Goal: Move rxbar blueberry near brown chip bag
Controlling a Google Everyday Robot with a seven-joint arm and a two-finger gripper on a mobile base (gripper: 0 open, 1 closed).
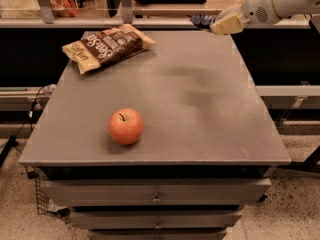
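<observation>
Gripping rxbar blueberry (201, 20), hand (213, 24) above table's (200, 114) far edge.

The gripper (216, 23), in the air by the far right corner of the table (210, 109), clamps the rxbar blueberry (201, 20), hiding its right end. Wrapper lettering too small to read. The arm (282, 3) is cut off at the right edge.

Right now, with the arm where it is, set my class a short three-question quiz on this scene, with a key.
1. True or false: the rxbar blueberry lies flat on the table.
2. Where on the table is the brown chip bag, as the camera sees it? A) far left B) front edge C) centre
3. Fill in: the gripper, raised near the table's far right corner, is shut on the ___.
Key: 1 false; 2 A; 3 rxbar blueberry.
</observation>
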